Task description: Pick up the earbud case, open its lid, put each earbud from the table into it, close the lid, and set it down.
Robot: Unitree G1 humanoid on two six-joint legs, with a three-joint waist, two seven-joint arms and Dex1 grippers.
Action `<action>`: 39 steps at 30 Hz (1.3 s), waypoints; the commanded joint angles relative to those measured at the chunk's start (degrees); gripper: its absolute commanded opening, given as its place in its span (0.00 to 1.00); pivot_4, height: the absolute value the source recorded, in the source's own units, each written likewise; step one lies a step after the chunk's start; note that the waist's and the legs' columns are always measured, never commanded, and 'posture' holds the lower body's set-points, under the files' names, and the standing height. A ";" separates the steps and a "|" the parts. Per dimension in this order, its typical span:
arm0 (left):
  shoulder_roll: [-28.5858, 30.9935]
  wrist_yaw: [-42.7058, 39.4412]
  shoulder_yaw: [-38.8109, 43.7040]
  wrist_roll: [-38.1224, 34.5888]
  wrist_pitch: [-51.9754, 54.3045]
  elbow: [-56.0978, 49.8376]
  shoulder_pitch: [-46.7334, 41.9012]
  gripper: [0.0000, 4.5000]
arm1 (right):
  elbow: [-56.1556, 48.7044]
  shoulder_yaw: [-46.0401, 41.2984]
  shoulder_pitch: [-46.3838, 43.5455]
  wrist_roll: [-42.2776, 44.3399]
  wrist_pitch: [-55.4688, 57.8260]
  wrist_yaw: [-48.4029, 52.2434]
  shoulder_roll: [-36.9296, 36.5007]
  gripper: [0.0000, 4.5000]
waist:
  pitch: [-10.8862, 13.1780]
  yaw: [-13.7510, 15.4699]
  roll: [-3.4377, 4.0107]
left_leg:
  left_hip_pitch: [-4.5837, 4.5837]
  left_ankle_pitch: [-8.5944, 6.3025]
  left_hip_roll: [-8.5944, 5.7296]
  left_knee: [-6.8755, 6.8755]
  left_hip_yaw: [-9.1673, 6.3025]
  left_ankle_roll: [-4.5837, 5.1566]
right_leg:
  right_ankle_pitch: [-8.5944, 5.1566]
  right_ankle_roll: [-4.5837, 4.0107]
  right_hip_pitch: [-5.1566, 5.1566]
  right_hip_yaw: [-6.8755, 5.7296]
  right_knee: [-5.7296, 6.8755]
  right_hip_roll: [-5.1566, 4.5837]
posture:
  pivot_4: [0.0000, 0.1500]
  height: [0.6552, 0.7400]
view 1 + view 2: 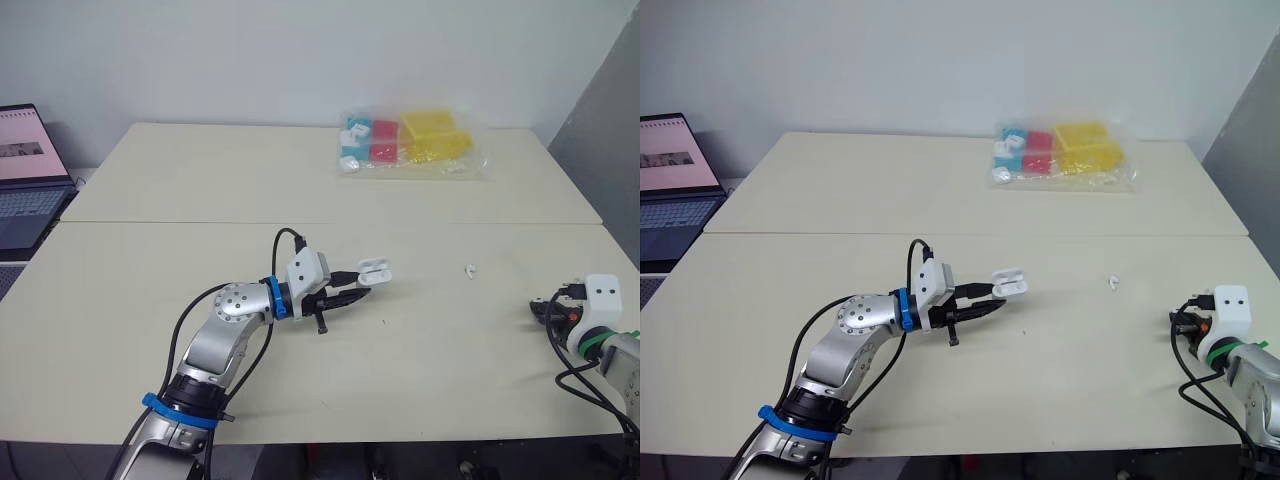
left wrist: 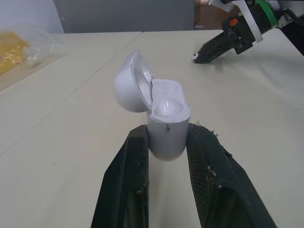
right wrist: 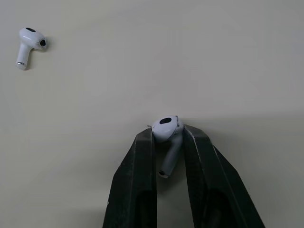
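The white earbud case (image 1: 375, 269) is held just above the table's middle, its lid (image 2: 130, 83) swung open and both wells looking empty. My left gripper (image 2: 166, 137) is shut on the case's lower body. At the table's right edge my right gripper (image 3: 167, 137) is shut on one white earbud (image 3: 166, 127), stem between the fingers. A second earbud (image 1: 470, 270) lies loose on the table between the two grippers, also seen as earbud (image 3: 28, 45) in the right wrist view. The right gripper (image 2: 209, 52) points toward the case from some distance away.
A clear plastic bag (image 1: 410, 145) with blue, red and yellow boxes lies at the back of the table. An open laptop (image 1: 25, 175) stands off the table's left side. A seam (image 1: 200, 222) runs across the tabletop.
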 commanded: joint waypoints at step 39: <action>9.11 2.08 3.50 -1.58 3.15 -14.21 11.83 0.17 | 20.68 42.96 -23.47 -25.70 -50.43 60.24 -31.38 0.09 | 0.09 -0.01 0.05 | 0.12 0.00 0.00 -0.02 0.08 0.00 | -0.03 -0.04 0.01 0.00 -0.04 -0.06 | 1.00 1.00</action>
